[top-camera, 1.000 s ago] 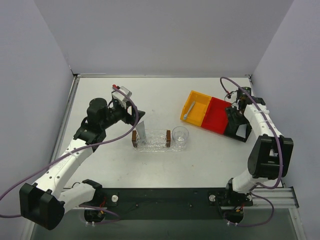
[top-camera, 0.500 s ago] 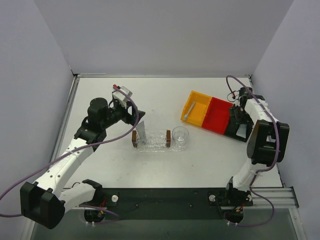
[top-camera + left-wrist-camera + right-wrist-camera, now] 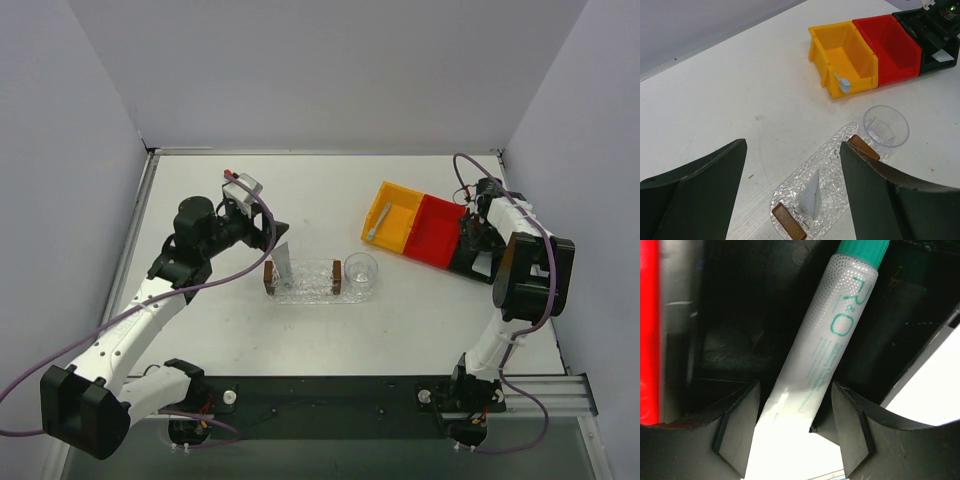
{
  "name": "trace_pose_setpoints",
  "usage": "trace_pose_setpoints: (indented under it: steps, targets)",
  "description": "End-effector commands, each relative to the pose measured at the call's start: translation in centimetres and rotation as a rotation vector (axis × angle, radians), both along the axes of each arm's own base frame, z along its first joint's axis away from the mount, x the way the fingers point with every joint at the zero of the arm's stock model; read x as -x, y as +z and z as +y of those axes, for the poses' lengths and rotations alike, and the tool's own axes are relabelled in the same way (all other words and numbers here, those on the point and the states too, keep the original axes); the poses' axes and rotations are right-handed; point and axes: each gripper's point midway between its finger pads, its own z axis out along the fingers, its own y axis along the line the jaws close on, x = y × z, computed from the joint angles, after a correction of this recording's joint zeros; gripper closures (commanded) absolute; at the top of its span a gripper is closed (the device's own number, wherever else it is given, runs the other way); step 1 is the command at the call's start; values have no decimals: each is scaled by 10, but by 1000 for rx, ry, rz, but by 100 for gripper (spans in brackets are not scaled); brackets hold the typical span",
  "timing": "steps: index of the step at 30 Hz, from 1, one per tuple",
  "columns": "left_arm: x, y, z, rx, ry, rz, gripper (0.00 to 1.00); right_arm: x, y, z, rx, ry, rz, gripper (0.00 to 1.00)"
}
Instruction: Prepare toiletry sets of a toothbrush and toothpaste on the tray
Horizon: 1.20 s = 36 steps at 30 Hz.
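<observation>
The clear bumpy tray (image 3: 312, 284) lies mid-table with a brown block at each end. A silvery-grey toothpaste tube (image 3: 284, 262) stands tilted on its left part; it also shows in the left wrist view (image 3: 811, 197) on the tray (image 3: 840, 150). My left gripper (image 3: 275, 232) (image 3: 792, 147) hangs open and empty above the tray's left end. The pale blue toothbrush (image 3: 372, 226) (image 3: 842, 83) lies in the yellow bin (image 3: 392, 205). My right gripper (image 3: 472, 240) (image 3: 795, 387) is down in a black bin, open. Its fingers straddle a second white toothpaste tube (image 3: 830, 325) with a green cap.
A clear round cup (image 3: 360, 272) stands at the tray's right end. A red bin (image 3: 432, 228) sits between the yellow bin and the black bin (image 3: 485, 262). The side walls stand close on both sides.
My right arm has folded in, its elbow swinging toward the back and slightly left, with the gripper staying over the black bin. The left arm and the tray have not moved.
</observation>
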Motion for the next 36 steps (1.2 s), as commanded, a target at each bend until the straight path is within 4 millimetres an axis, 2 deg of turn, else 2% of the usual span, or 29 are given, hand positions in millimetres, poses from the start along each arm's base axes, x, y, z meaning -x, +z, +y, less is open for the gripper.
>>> trace_pose_setpoints:
  steps: [1,8,11,16,24,36]
  targets:
    - [1,20,2,41,1,-58,14,8,-10,-3,5,-39,40,46]
    - [0,20,2,45,5,-62,14,9,-18,-3,10,-45,55,48]
    - [0,20,2,46,5,-63,14,8,-18,-3,12,-46,56,51]
    - [0,19,3,45,9,-64,14,6,-13,-3,13,-50,37,62]
    - [-1,20,3,47,11,-70,14,0,10,0,-3,-54,-23,76]
    - [-3,27,4,45,17,-86,14,-6,52,4,-16,-55,-118,83]
